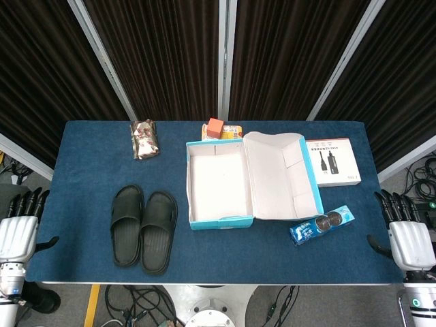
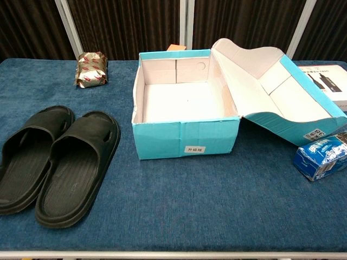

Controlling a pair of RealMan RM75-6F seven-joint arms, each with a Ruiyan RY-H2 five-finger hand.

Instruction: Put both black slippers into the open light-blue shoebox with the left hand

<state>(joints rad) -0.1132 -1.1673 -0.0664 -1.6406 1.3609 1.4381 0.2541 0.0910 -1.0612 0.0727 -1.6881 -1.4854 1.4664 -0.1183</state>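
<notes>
The left hand [image 1: 18,228] hung off the left edge of the bench [image 1: 82,204], fingers spread and pointing forward, holding nothing. Just inside that edge, the two black slippers [image 1: 144,228] lay side by side on the blue cloth, soles down and touching along their inner sides, toes pointing away from the robot. Behind them, near the far edge, sat a crinkled foil packet [image 1: 144,139]. To the right of the slippers, apart from them, stood the light-blue shoebox [image 1: 216,184], empty, its lid [image 1: 281,176] folded back to the right and resting tilted on the bench. An orange block [image 1: 215,128] lay on a small carton just behind the box. Right of the lid lay a white product box [image 1: 332,162], and nearer the robot a blue biscuit pack [image 1: 321,225] sat just off the lid's corner. The right hand [image 1: 407,235] hung beyond the right edge, fingers spread, holding nothing.
</notes>
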